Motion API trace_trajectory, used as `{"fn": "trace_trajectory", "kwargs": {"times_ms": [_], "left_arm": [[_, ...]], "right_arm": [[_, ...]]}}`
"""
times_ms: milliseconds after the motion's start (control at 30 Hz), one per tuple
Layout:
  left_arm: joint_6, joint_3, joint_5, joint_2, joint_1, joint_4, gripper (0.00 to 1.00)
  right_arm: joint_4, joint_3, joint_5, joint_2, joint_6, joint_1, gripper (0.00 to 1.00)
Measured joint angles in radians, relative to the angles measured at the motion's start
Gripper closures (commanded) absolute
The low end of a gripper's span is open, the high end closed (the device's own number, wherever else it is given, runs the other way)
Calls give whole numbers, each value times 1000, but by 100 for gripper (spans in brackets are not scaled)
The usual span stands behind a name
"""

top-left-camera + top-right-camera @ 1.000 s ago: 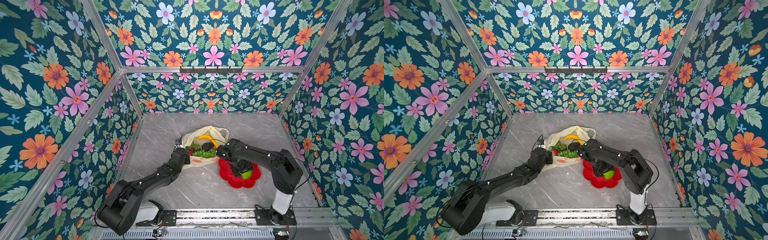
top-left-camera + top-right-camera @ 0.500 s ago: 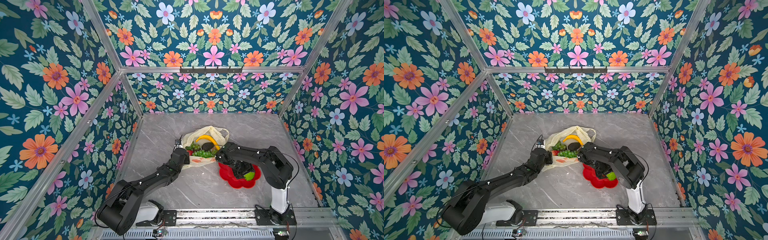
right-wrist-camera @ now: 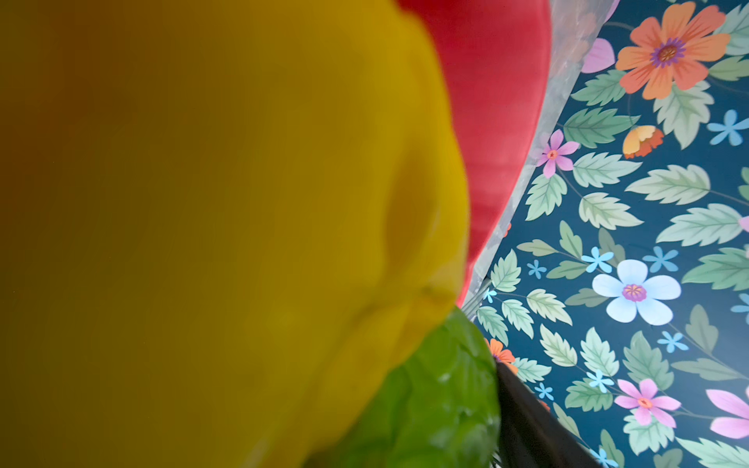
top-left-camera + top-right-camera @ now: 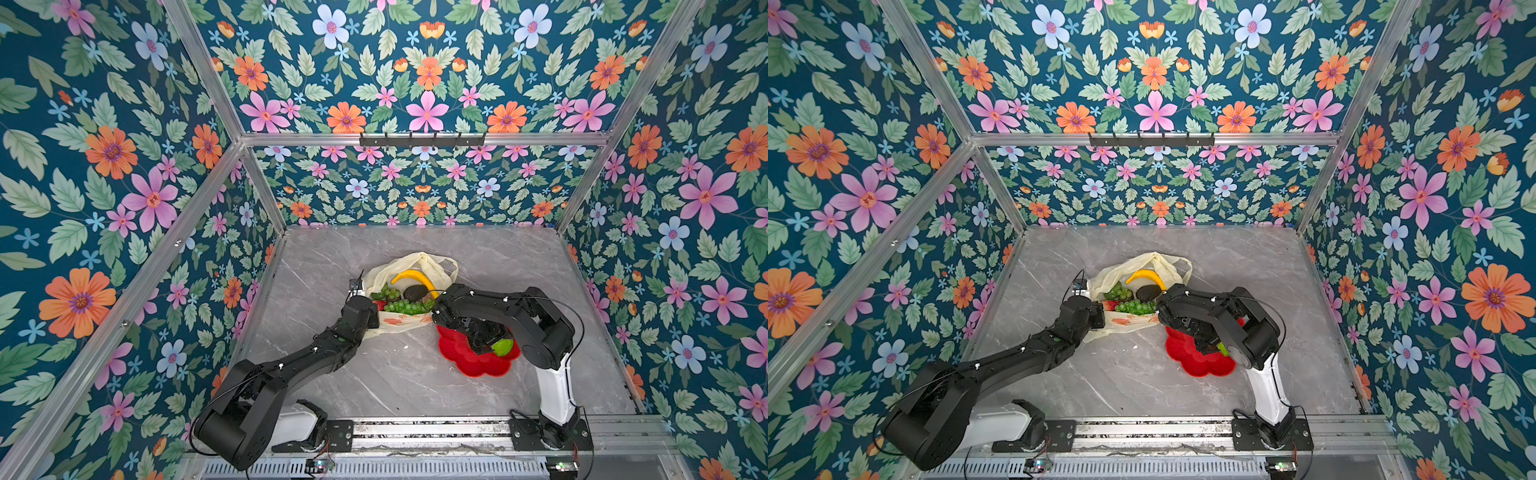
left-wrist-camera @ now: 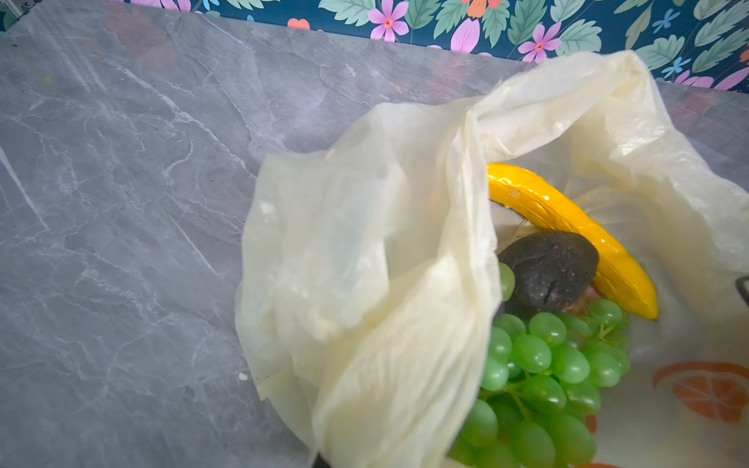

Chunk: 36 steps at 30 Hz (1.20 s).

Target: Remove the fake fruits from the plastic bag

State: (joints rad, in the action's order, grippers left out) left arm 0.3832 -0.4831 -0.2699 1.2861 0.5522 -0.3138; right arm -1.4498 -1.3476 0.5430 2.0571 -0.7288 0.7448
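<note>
Your left gripper (image 4: 375, 311) is at the left edge of the thin, translucent cream-yellow plastic bag (image 4: 432, 266), with its jaws pressed together on the film. In the left wrist view the bag's film (image 5: 364, 243) is drawn up in folds toward the camera. The bag lies open on the grey marble table (image 4: 374, 374), near its middle. In both top views you see at least 5 fruits inside it: a curved yellow banana (image 4: 413, 276), a dark, rough avocado (image 4: 415, 293) touching the banana, a green grape bunch (image 4: 405, 307) just in front of the avocado, a small red strawberry (image 4: 379, 304) close to the left gripper, and a second green bunch behind the strawberry. Your right gripper (image 4: 484, 338) hangs low over the red flower-shaped plate (image 4: 478, 365), which lies just beside the bag on its right. A bumpy bright green fruit (image 4: 503, 347) sits on this plate, right at the gripper. In the right wrist view a smooth yellow fruit (image 3: 243, 202), very blurred, fills most of the picture and touches the green fruit, with the red plate behind. Its fingers are hidden, so you cannot tell if the right jaws are apart or clamped on something.
</note>
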Motion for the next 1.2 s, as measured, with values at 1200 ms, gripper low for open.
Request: {"fn": "trace_trajectory", "kwargs": {"times_ms": [1200], "left_arm": [[4,-2,11,18,-9,0,100]], "right_arm": [[13,-95,-39,-72,55,37,14]]}}
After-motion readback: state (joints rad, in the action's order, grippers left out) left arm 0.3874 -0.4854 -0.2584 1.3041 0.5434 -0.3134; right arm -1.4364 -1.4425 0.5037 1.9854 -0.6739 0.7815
